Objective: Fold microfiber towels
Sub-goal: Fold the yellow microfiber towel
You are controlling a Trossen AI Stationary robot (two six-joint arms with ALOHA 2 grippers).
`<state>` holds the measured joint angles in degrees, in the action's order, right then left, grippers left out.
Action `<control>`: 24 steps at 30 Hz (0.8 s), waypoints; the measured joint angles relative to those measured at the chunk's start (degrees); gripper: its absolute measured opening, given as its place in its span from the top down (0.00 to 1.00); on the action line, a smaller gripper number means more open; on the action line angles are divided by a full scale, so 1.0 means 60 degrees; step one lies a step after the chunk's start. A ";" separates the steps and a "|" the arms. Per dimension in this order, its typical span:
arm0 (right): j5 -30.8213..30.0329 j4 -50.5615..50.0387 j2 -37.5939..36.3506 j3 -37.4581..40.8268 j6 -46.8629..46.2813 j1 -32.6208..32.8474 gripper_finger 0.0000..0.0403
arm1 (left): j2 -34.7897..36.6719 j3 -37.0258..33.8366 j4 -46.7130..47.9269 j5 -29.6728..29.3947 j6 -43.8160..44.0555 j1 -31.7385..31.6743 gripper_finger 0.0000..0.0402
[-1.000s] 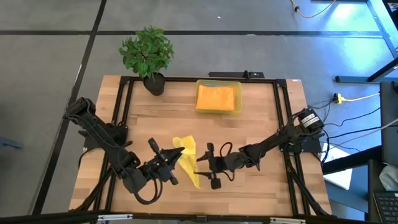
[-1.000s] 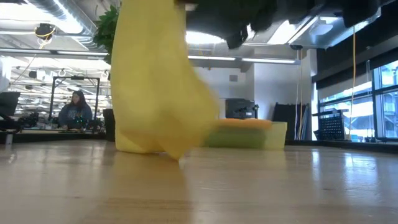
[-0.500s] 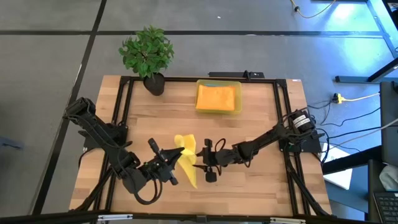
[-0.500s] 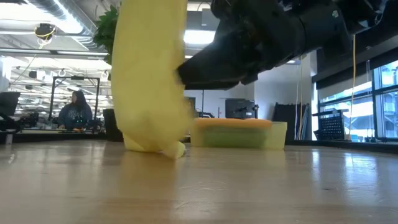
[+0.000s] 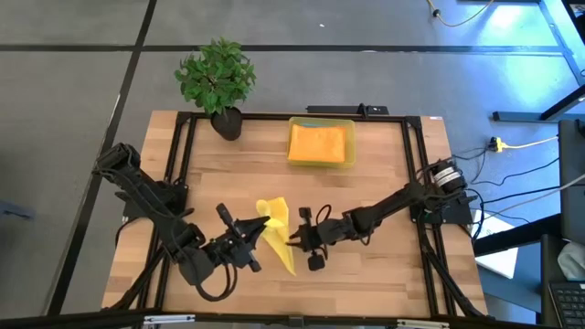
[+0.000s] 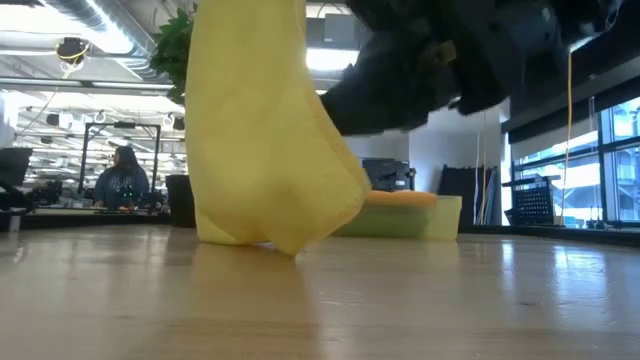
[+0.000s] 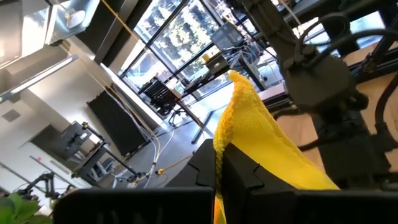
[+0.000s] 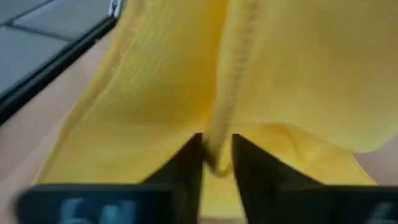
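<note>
Hidden: in the low view the yellow towel (image 6: 265, 140) covers most of the plant behind it, and a blurred dark arm cuts across the top; the towel's upper edge runs out of the picture.
Right end effector (image 8: 216, 163): fingers closing on a stitched hem of the yellow towel, cloth bulging to both sides.
Left end effector (image 7: 219, 163): fingers pressed together on a corner of the same towel, which stands up above them as a fuzzy ridge.
Yellow towel: one, soft and nubby, held off the wooden surface (image 5: 384, 183) by the left end effector at its near middle; lower fold touching the wood.
Bin (image 5: 321, 143): one, translucent yellow, rectangular, at the far edge, with one orange towel (image 5: 321, 142) lying folded flat inside.
Plant (image 5: 217, 78): one, leafy, in a dark pot at the far left corner.
Far room: one seated person (image 6: 120, 178), small and indistinct.
</note>
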<state>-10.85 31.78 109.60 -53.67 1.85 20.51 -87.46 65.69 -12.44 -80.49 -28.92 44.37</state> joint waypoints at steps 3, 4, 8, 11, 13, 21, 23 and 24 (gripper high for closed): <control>-0.0391 -0.1054 -0.0693 0.0004 0.0463 0.0004 0.95 | 0.0023 0.0000 0.0005 -0.0390 -0.0026 0.0142 1.00; -0.0650 -0.1416 -0.1008 0.0002 0.0535 0.0004 0.97 | 0.0049 0.0000 0.0036 -0.0482 -0.0029 0.0206 1.00; -0.1481 -0.2664 -0.2212 0.0000 0.0743 0.0004 0.98 | 0.0084 0.0000 0.0083 -0.0527 -0.0022 0.0430 1.00; -0.2243 -0.3384 -0.3140 -0.0007 0.0880 0.0132 0.99 | 0.0084 0.0000 0.0185 -0.0495 0.0059 0.0579 1.00; -0.2808 -0.3903 -0.3723 -0.0007 0.1056 0.0239 0.99 | 0.0084 0.0000 0.0498 -0.0485 0.0292 0.0664 1.00; -0.4938 -0.5617 -0.5843 -0.0007 0.1317 0.0510 0.99 | 0.0208 -0.0004 0.3658 -0.0055 0.2706 0.0410 1.00; -0.5161 -0.5841 -0.6226 -0.0006 0.1414 0.0506 1.00 | 0.0383 -0.0004 0.4827 0.0567 0.3900 0.0110 1.00; -0.5249 -0.5914 -0.6400 -0.0004 0.1500 0.0506 1.00 | 0.0481 -0.0004 0.5437 0.0814 0.4478 -0.0065 1.00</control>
<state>-42.34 -3.71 71.20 -53.69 10.85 23.55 -84.57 65.67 20.19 -75.61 -2.05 43.98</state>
